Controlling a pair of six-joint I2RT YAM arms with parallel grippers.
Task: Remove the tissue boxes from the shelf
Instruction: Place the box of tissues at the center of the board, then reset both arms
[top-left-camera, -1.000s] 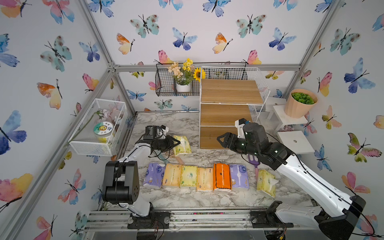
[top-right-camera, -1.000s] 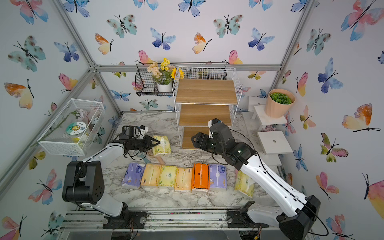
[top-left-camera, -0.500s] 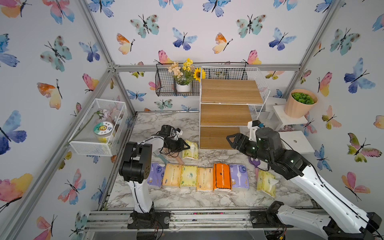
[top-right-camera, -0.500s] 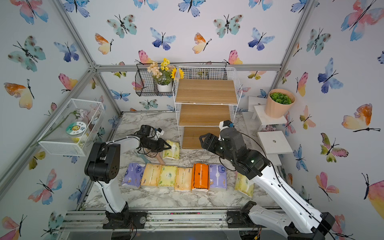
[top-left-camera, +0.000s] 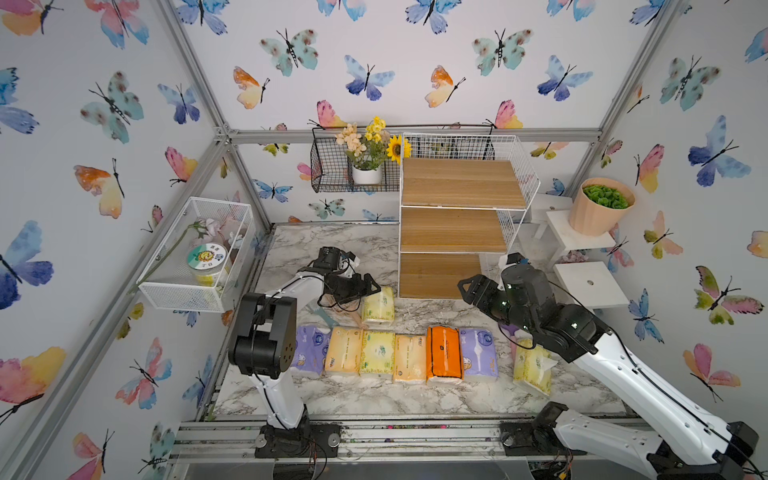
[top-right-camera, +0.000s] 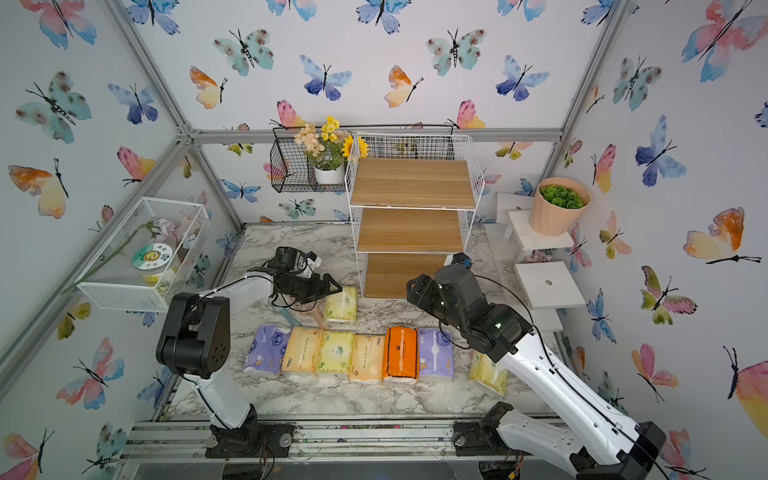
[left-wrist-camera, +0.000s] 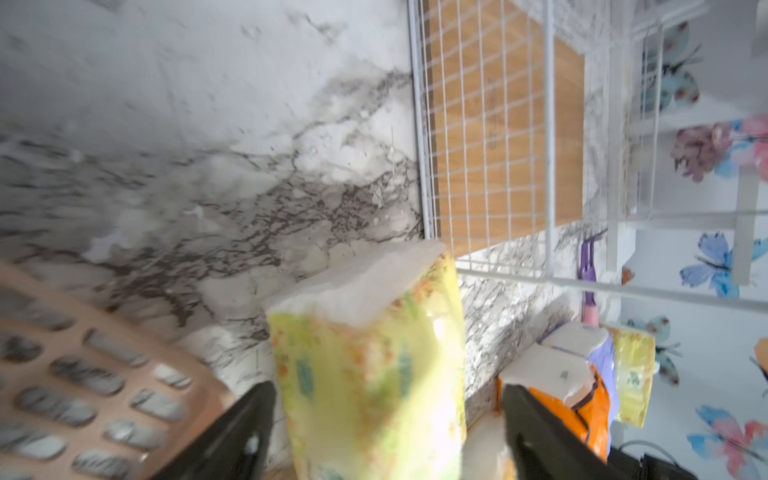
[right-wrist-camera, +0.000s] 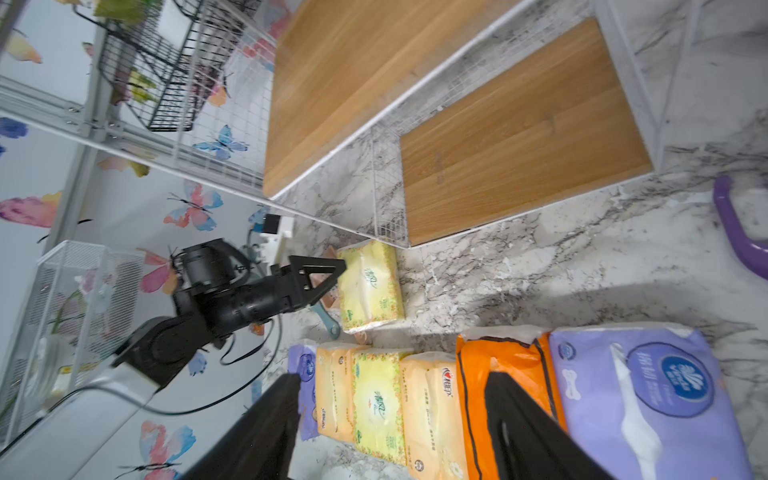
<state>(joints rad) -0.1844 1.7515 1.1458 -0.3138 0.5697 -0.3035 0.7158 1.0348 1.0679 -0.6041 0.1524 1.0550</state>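
The shelf (top-left-camera: 457, 183) (top-right-camera: 411, 183) (left-wrist-camera: 498, 145) (right-wrist-camera: 519, 137) shows three bare wooden boards. All the tissue boxes in view lie on the marble table. A yellow-green one (top-left-camera: 377, 305) (top-right-camera: 340, 305) (left-wrist-camera: 370, 365) (right-wrist-camera: 370, 286) rests by the shelf's lower left corner, between the spread fingers of my open left gripper (top-left-camera: 372, 289) (top-right-camera: 334, 289) (left-wrist-camera: 386, 388), with a gap on one side. Several more form a row (top-left-camera: 395, 353) (right-wrist-camera: 432, 411), including an orange one (top-left-camera: 444, 353). A yellow one (top-left-camera: 532, 368) lies partly under my right arm. My right gripper (top-left-camera: 467, 289) (top-right-camera: 409, 289) (right-wrist-camera: 392, 378) hovers open and empty before the shelf.
A peach slotted tool (left-wrist-camera: 83, 365) and a teal handle (top-left-camera: 328, 320) lie by the left gripper. A purple handle (right-wrist-camera: 731, 232) lies near the shelf's right foot. A black flower basket (top-left-camera: 353, 166), a white mesh wall basket (top-left-camera: 195, 257) and a potted plant (top-left-camera: 598, 208) on white stands border the table.
My left gripper carried the yellow-green pack right toward the shelf's foot, set it on the table and opened. The right gripper shifted slightly right.
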